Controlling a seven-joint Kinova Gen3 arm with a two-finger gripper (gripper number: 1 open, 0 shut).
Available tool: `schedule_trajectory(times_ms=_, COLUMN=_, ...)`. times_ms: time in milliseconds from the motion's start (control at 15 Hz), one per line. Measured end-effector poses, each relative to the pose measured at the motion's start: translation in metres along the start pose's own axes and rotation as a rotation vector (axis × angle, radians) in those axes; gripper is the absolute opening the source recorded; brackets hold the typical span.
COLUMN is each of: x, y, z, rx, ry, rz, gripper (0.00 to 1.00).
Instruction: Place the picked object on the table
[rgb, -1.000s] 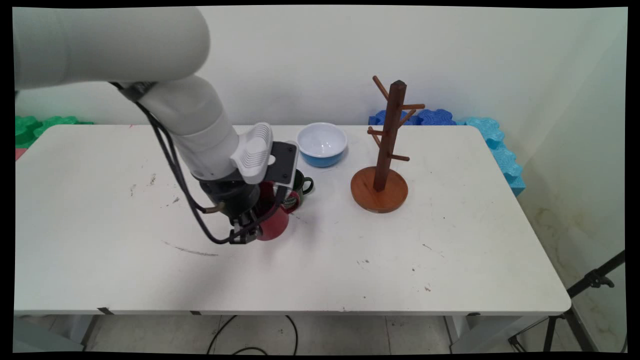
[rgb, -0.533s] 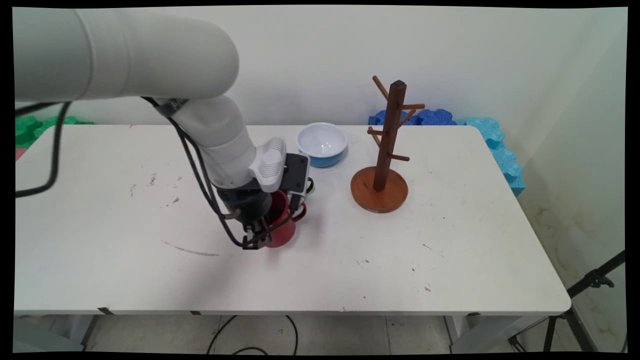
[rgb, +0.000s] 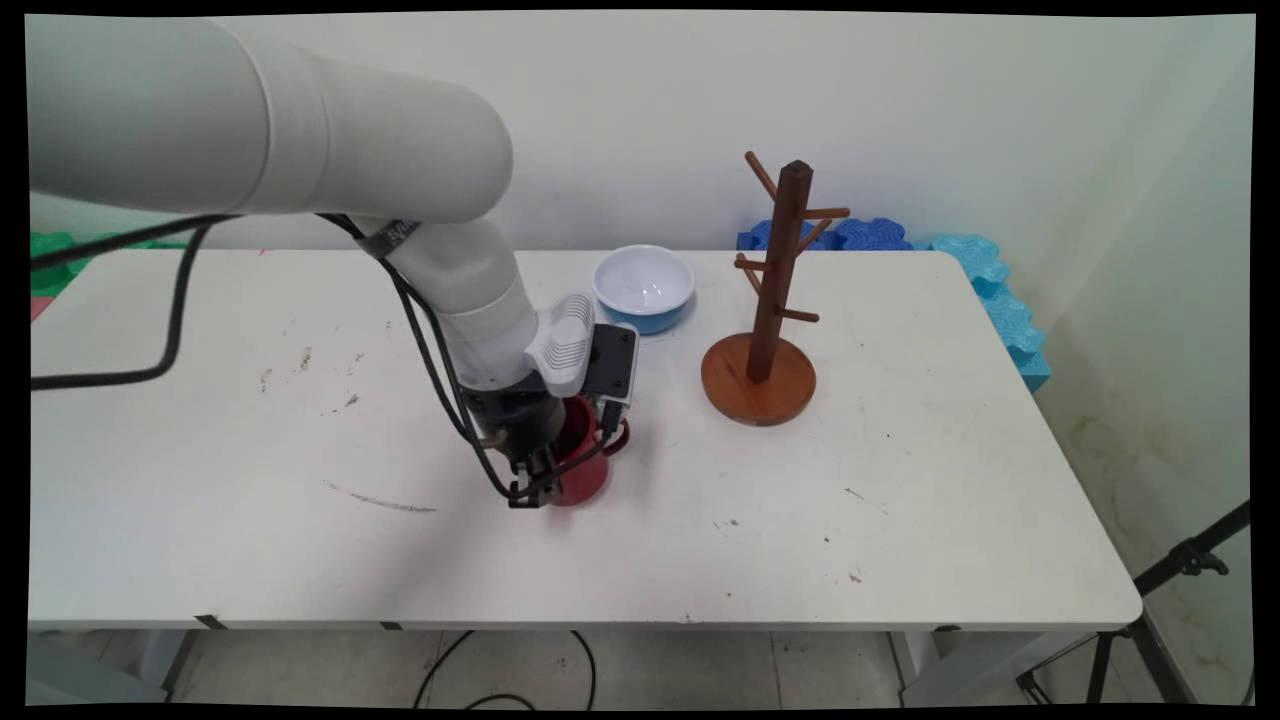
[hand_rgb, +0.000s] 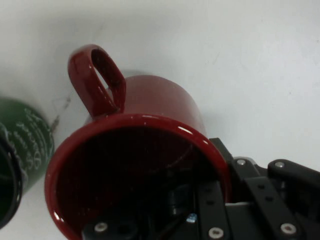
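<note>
My gripper is down on the red mug, near the middle of the table. Jaws are pinching the mug's rim: in the hand view one finger sits inside the cup and the other linkage runs outside the wall, with the rim between them. Gripper itself fills the bottom of that view.

Red mug looks upright on the table in the main view, handle pointing towards the right side of the picture. Whether its base is touching the table or just off it, I can't tell.

Green mug is just beside the red one, on the handle side in the hand view; it has pale lettering on its wall. In the main view my wrist hides it.

Behind the mugs: a blue bowl, white inside. To its right, well apart from me, a wooden mug tree on a round base, pegs bare.
</note>
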Motion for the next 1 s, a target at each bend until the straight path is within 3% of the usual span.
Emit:
schedule_trajectory(times_ms=733, x=0.007, y=-0.006, z=0.018, rx=-0.014, ry=0.021, rz=0.016, gripper=0.0)
schedule_trajectory(times_ms=800, x=0.008, y=-0.006, z=0.019, rx=-0.014, ry=0.023, rz=0.017, gripper=1.0)
schedule_trajectory(times_ms=1000, x=0.008, y=-0.006, z=0.019, rx=-0.011, ry=0.027, rz=0.02, gripper=1.0)
